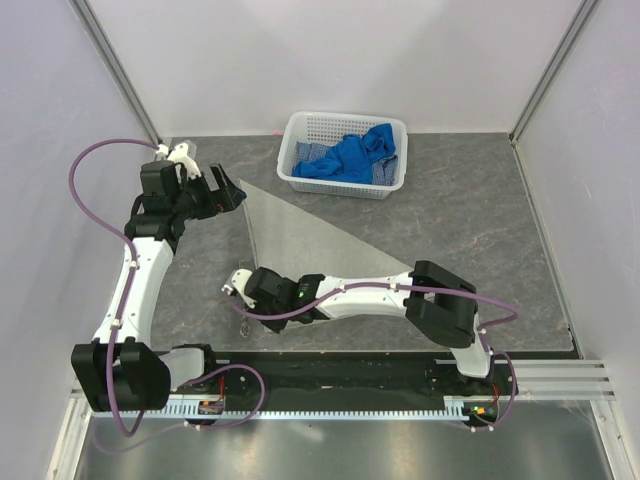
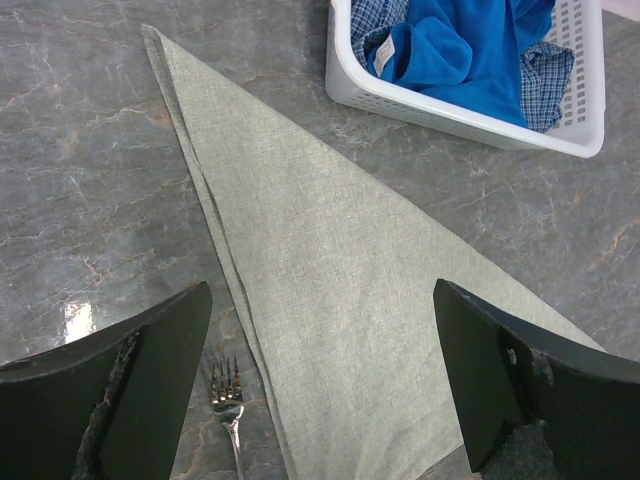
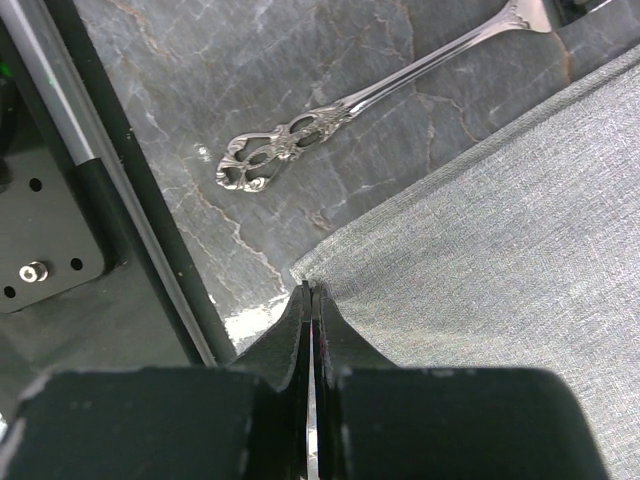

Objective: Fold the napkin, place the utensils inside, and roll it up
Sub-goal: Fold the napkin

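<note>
The napkin (image 1: pixel 300 240) lies folded into a light grey triangle on the dark marble table. My right gripper (image 1: pixel 237 285) is low at the triangle's near-left corner, jaws pressed together on the very tip of the cloth (image 3: pixel 520 220), which rises slightly to the gripper (image 3: pixel 311 287). The silver fork (image 3: pixel 380 90) rests on the table just left of that corner, its ornate handle end toward the table's near edge. My left gripper (image 1: pixel 232 195) hovers wide open above the napkin's far-left point, with the cloth (image 2: pixel 330 250) and the fork's tines (image 2: pixel 225 385) below it.
A white plastic basket (image 1: pixel 345 120) holding bright blue cloths (image 1: pixel 355 155) stands at the back, just beyond the napkin's long folded edge. The black base rail (image 3: pixel 130 230) runs close by, on the near side of the right gripper. White walls enclose the table.
</note>
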